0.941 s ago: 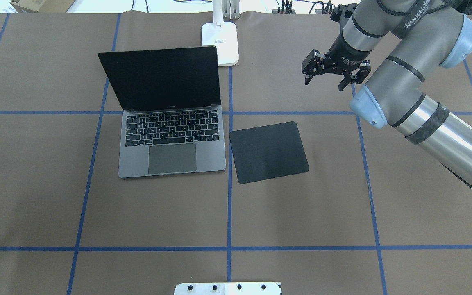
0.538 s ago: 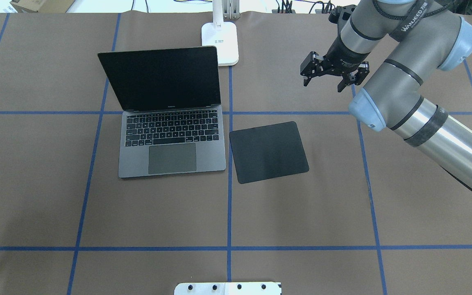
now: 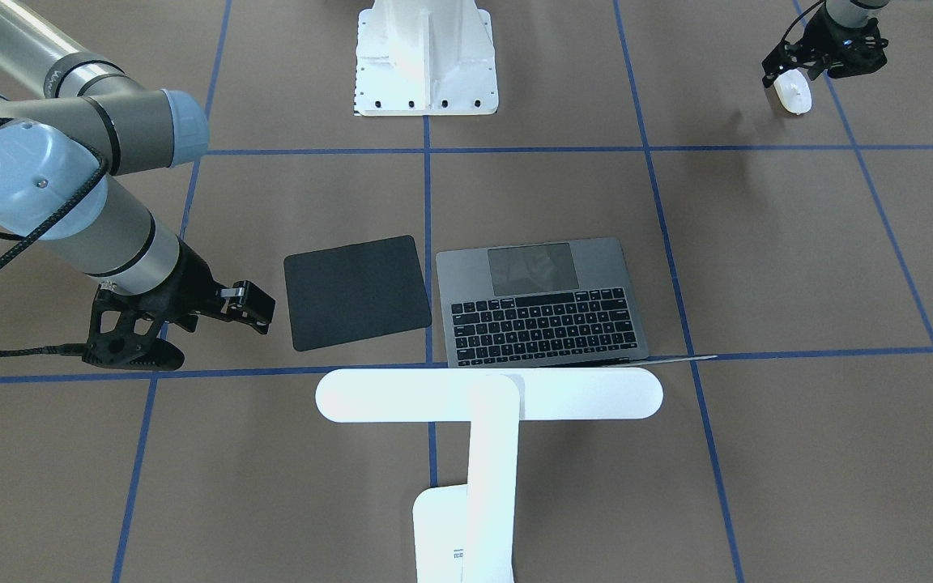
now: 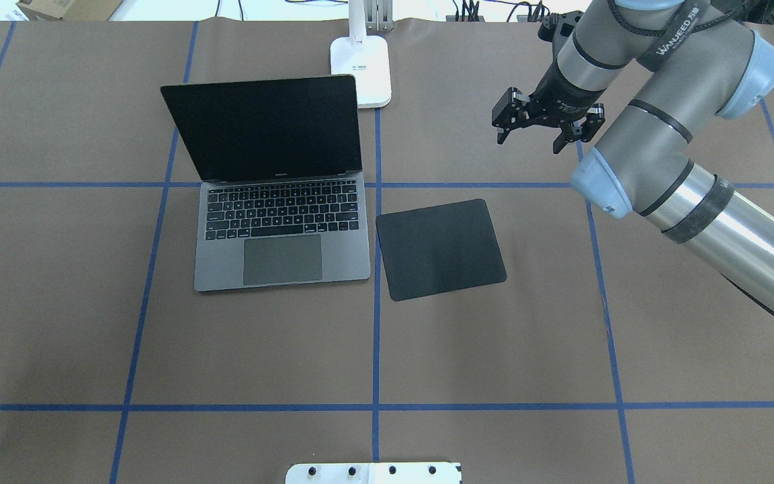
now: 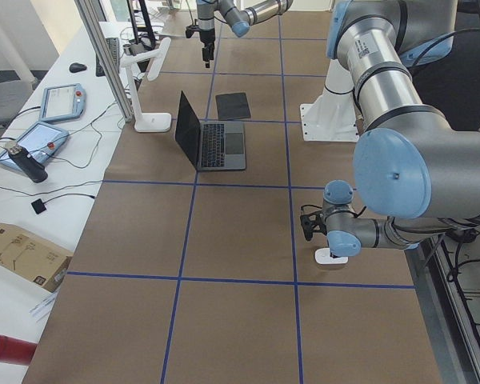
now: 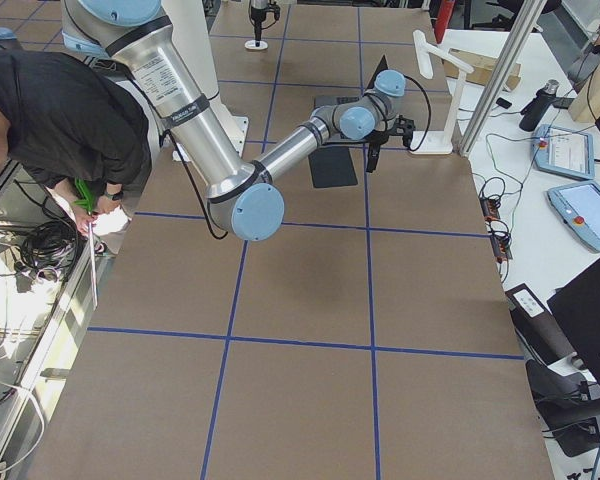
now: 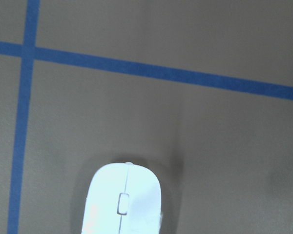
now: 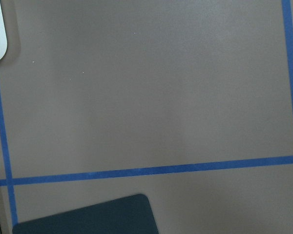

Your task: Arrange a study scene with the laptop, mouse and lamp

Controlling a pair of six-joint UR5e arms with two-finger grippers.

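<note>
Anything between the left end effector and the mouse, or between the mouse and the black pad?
Nothing visible between the left end effector and the mouse. The open laptop sits beside the black pad on the mouse's side, so a straight run would probably skirt its trackpad edge.

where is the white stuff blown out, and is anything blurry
Front-facing view: the lamp is blown out to flat white. Left wrist view: the mouse glares bluish-white and looks soft, dim shadow on its right. Overhead view: sharp, evenly lit.
</note>
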